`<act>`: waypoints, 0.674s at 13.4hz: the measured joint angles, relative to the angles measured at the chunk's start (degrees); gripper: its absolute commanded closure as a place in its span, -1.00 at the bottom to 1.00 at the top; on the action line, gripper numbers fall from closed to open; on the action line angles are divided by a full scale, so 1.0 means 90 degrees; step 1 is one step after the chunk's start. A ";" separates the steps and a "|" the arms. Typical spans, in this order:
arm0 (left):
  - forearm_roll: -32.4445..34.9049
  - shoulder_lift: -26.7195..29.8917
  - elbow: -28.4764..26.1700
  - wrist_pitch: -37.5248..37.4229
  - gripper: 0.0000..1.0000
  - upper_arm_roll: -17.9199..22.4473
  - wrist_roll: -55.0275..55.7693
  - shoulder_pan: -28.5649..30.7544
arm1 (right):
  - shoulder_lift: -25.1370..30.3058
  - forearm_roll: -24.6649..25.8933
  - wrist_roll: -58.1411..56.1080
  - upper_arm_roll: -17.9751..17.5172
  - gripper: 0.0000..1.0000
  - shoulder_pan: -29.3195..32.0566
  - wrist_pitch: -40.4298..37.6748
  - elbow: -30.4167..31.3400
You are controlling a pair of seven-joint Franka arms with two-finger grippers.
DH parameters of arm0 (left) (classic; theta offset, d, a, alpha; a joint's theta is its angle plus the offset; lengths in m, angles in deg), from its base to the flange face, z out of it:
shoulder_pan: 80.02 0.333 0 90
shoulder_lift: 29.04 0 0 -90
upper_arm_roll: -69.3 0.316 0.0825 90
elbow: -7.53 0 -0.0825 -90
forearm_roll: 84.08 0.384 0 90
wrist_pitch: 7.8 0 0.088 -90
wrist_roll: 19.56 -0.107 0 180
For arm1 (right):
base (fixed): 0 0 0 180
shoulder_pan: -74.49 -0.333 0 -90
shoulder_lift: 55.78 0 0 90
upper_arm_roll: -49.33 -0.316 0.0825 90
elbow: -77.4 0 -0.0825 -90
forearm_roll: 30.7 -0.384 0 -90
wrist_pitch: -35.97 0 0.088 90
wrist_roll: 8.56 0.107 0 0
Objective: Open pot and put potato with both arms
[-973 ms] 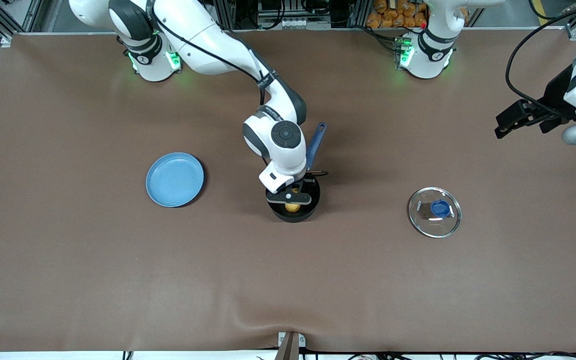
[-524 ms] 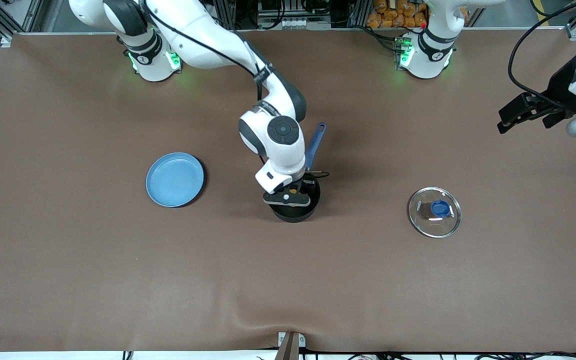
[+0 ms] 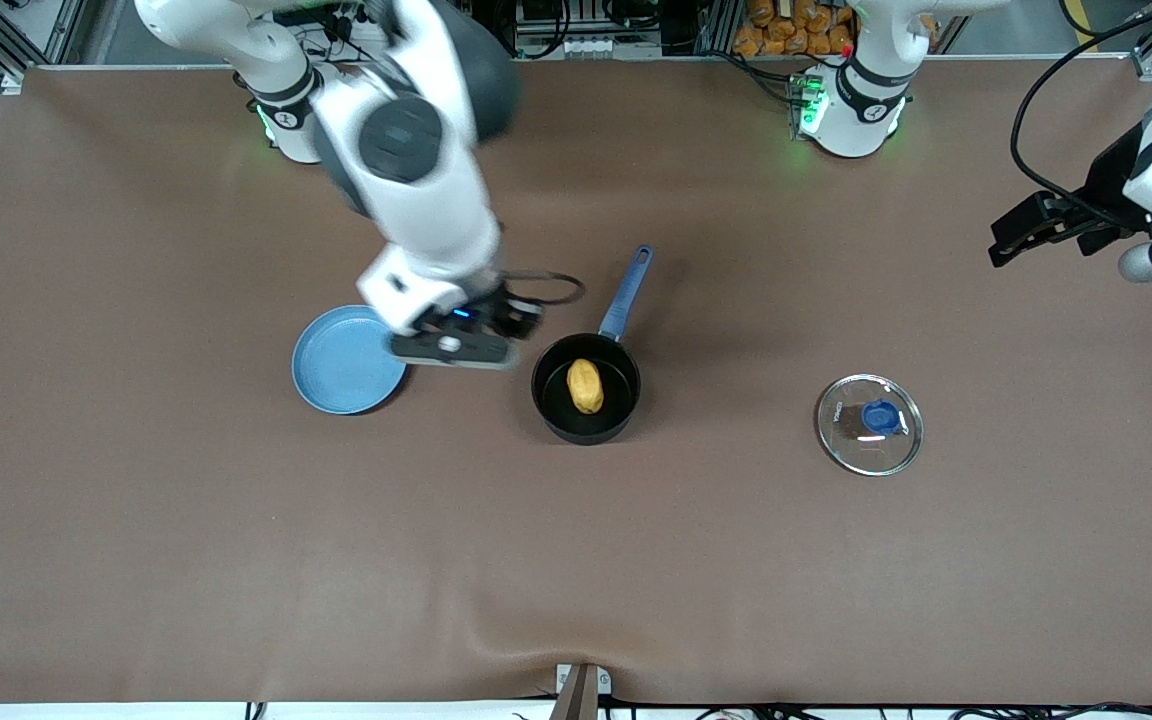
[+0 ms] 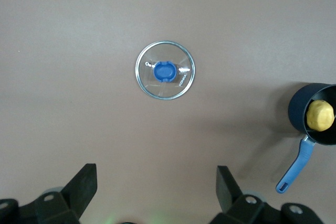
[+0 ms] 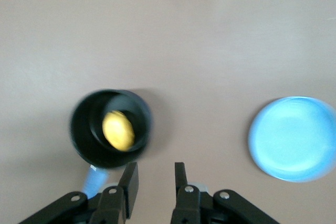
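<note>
the oval yellow potato [image 3: 585,386] is lying in the round black pot [image 3: 586,425], whose clear glass lid [image 3: 869,424] is sitting apart on the matte brown counter [image 3: 576,560]. the right end effector [image 3: 456,345] is hanging narrowly parted and empty between pot and smooth blue plate [image 3: 349,359]. the left end effector [image 4: 155,192] is waiting wide open, empty.

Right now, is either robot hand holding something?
No. The right gripper is empty, open a little, up between the plate and the pot. The left gripper is open and empty. The potato lies in the pot.
</note>
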 measured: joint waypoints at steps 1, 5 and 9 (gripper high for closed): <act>0.0000 0.0000 -0.0021 0.0000 -1.00 -0.0016 0.0000 0.0000 | 0.0322 -0.0009 -0.0490 -0.0002 -1.00 0.0310 -0.0397 0.0077; -0.0001 0.0004 -0.0034 0.0000 -1.00 -0.0161 -0.0002 -0.0004 | 0.1373 -0.0021 -0.2405 0.0000 -1.00 0.1739 -0.1402 0.0591; 0.0000 0.0071 -0.0082 0.0000 -1.00 -0.0150 -0.0296 0.0030 | 0.1925 -0.0016 -0.3118 -0.0004 -1.00 0.2913 -0.1612 0.0963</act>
